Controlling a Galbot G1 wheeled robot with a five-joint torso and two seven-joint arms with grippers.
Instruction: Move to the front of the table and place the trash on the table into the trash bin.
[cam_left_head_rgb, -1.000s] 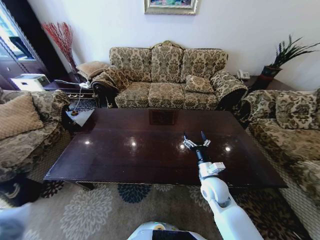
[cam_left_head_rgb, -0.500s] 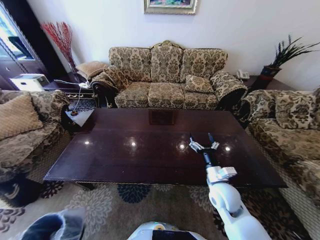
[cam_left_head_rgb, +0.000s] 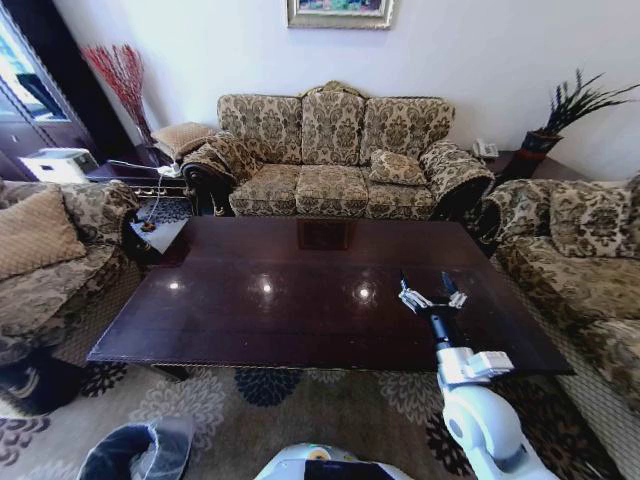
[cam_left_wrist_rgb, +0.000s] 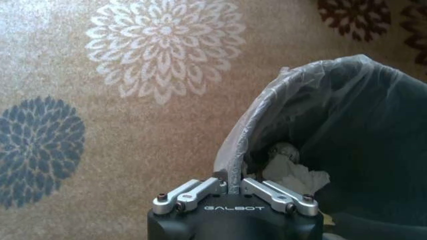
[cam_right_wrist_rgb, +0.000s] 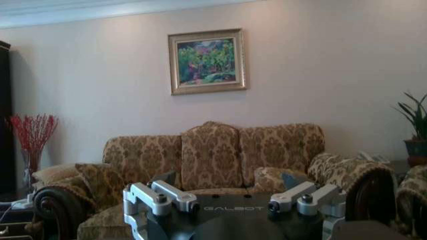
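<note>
At lower right of the head view, the right gripper (cam_left_head_rgb: 427, 293) hovers over the table (cam_left_head_rgb: 250, 300) with its two fingers spread wide, holding nothing. At lower left sits one trash bin (cam_left_head_rgb: 135, 455) — the left gripper (cam_left_wrist_rgb: 230, 189) pinches its bag rim, with white crumpled trash (cam_left_wrist_rgb: 290, 170) inside.

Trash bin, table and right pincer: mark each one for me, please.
trash bin (cam_left_wrist_rgb: 347, 115), left wrist view, on the bag-lined inner wall.
table (cam_left_head_rgb: 250, 320), head view, on the bare glossy top.
right pincer (cam_left_head_rgb: 426, 290), head view, midway between its open fingertips.
</note>
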